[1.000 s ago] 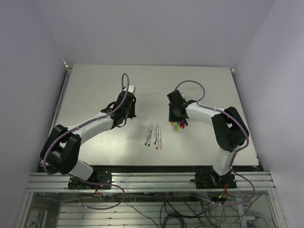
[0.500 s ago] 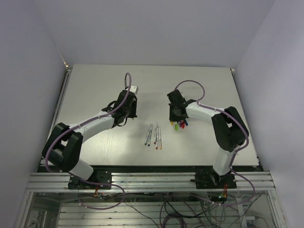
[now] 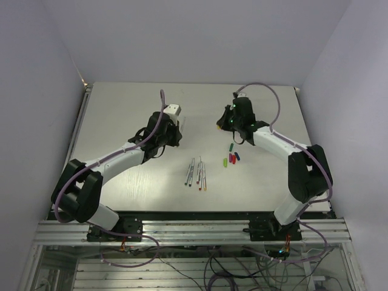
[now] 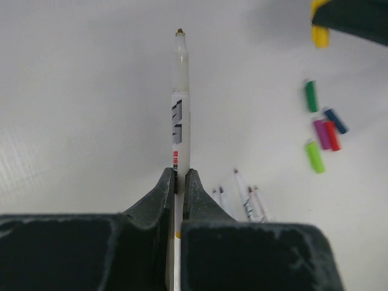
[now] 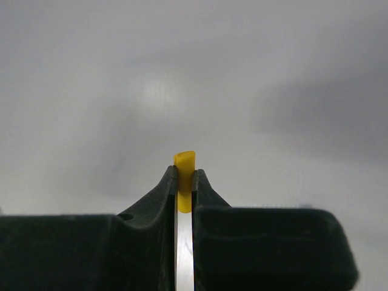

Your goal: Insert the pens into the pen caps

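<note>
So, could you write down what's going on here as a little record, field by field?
Left gripper: shut on a pen, its tip pointing away from the fingers
Right gripper: shut on a yellow cap
Loose pens: a small group lying side by side on the table
Loose caps: five (dark green, blue, purple, red, light green), clustered to the right of the pens
Stage: pen and cap each held, not yet joined
</note>
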Controlling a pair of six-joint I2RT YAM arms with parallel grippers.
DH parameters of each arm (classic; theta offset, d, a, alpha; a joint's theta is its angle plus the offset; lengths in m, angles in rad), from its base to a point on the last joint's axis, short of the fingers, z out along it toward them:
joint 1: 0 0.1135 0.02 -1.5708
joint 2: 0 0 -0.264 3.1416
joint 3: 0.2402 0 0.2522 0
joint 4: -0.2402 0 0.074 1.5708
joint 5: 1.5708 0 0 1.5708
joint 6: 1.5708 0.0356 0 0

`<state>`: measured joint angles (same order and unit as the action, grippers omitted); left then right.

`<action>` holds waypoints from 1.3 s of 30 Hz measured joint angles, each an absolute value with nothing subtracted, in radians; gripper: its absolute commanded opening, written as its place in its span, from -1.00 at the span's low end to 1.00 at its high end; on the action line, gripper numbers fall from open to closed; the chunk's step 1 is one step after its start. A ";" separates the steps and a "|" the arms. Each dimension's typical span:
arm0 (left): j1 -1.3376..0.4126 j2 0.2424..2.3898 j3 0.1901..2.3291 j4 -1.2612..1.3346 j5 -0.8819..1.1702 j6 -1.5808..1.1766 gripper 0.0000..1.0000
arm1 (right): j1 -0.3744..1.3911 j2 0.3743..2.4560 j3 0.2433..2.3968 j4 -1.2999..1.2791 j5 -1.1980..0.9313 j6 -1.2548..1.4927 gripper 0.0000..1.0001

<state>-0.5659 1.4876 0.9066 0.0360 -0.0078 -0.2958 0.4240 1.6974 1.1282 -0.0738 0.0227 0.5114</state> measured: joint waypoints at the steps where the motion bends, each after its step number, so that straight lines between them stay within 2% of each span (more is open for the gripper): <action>1: -0.566 1.482 0.907 0.059 0.009 -0.298 -0.86 | 0.411 1.682 1.128 -0.039 0.010 0.512 -1.00; 11: -0.564 1.485 0.908 0.241 0.246 -0.413 -0.86 | 0.386 1.607 1.118 0.260 -0.120 0.540 -1.00; 19: -0.564 1.505 0.923 0.363 0.344 -0.499 -0.86 | 0.388 1.539 1.069 0.392 -0.198 0.561 -1.00; 39: -0.564 1.539 0.931 0.441 0.397 -0.543 -0.86 | 0.416 1.507 0.987 0.591 -0.274 0.610 -1.00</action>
<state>-0.5644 1.5391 0.9306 0.4408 0.3969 -0.5426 0.4160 1.5066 0.9871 0.5911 -0.2741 0.6098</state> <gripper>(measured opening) 0.102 0.046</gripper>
